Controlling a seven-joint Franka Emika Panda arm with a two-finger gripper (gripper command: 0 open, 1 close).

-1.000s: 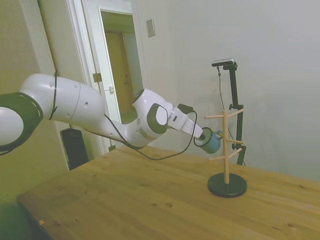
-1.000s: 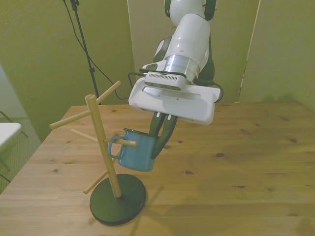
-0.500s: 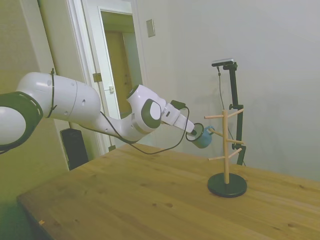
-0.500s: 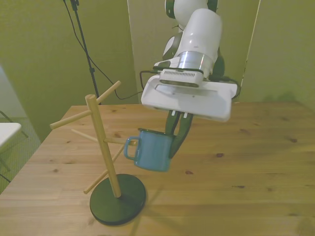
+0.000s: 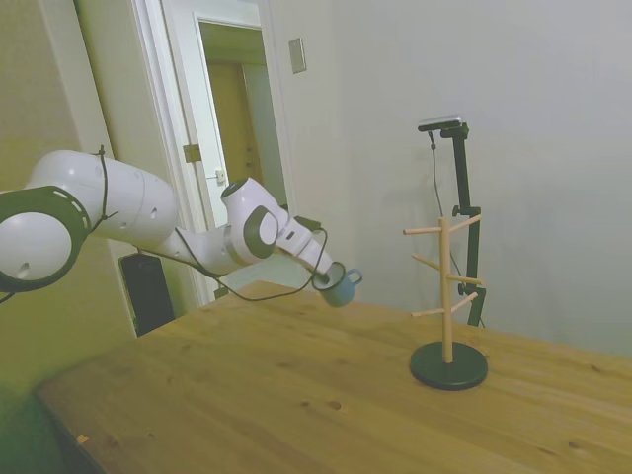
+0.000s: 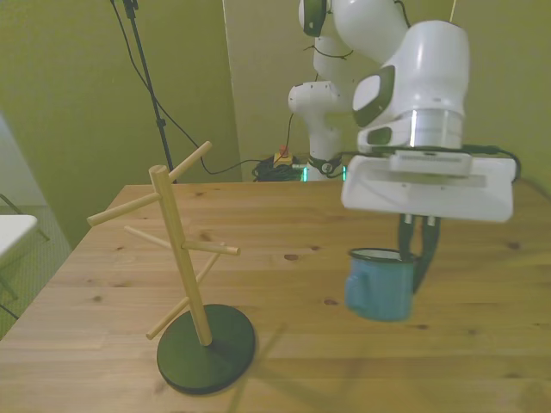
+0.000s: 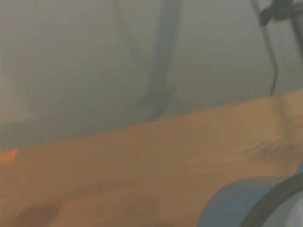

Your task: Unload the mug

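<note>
Fingers of our two-finger gripper pinch the rim of the small blue enamel mug, which hangs in the air above the wooden table, clear of its surface. We see the mug well apart from the wooden peg stand on its round black base, toward the front view's right. Every peg stands bare.

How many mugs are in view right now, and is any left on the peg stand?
1. The mug hangs in the gripper, held by its rim above the table, well clear of the peg stand. The stand's pegs are all bare; none looks hidden.
</note>
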